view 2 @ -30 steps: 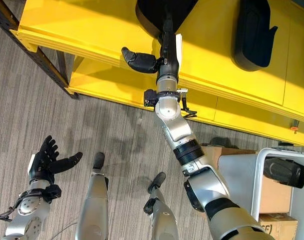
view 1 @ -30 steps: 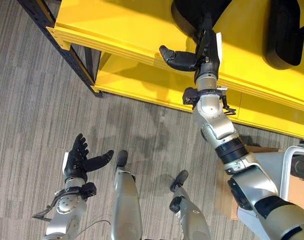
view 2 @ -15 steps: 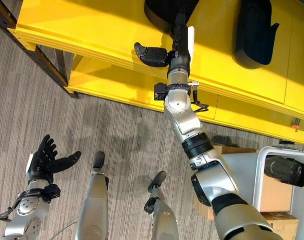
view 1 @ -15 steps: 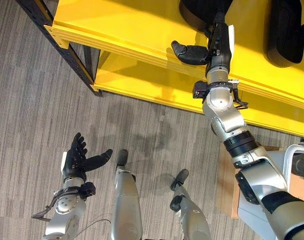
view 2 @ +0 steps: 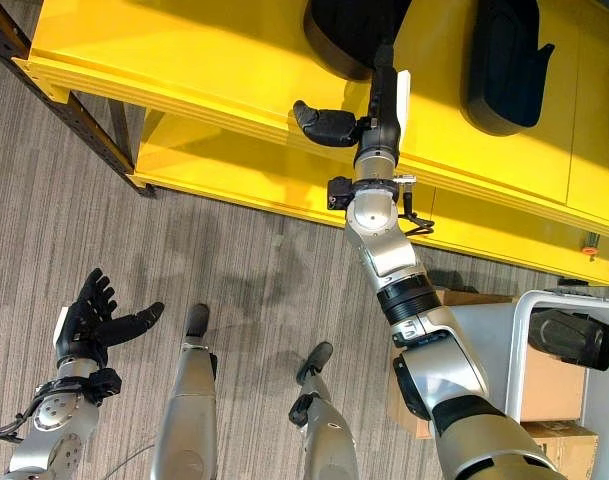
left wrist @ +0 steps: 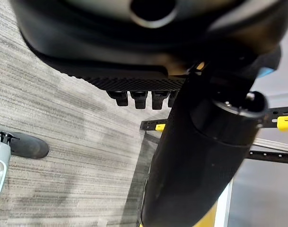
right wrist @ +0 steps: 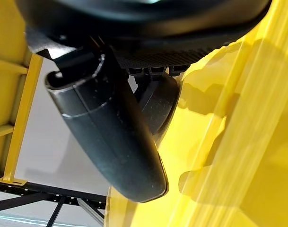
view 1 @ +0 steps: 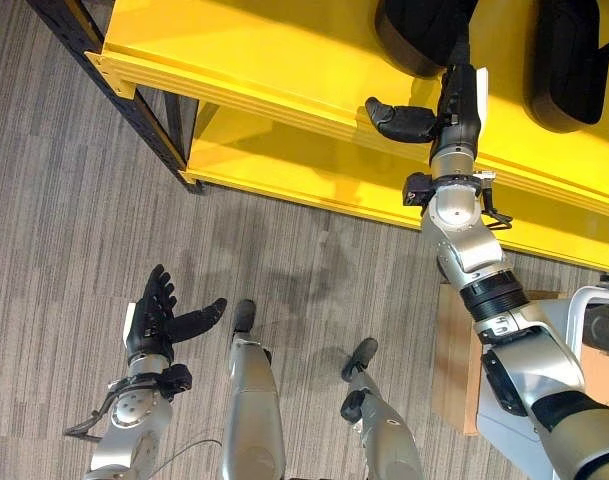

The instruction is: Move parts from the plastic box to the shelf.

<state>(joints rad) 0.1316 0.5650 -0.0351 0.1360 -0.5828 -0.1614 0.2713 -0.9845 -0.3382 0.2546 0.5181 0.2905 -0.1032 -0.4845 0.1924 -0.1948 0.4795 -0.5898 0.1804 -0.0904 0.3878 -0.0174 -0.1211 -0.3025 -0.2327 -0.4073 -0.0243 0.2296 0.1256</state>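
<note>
Right hand [view 1: 454, 100] shifts rightward along yellow shelf [view 1: 244, 60], fingers straight, touching black part [view 1: 419, 35]; left hand [view 1: 154, 320] spread, idle.

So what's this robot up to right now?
It is arranging black parts on a yellow shelf. Its right hand reaches over the shelf's front edge, thumb stuck out sideways, fingers stretched toward a rounded black part lying there. Whether they touch it is hard to tell. Another black part lies further along. The left hand hangs open and empty, low over the carpet.

Workshop or warehouse: yellow steel shelf [view 1: 284, 60], grey carpet floor [view 1: 74, 220].
</note>
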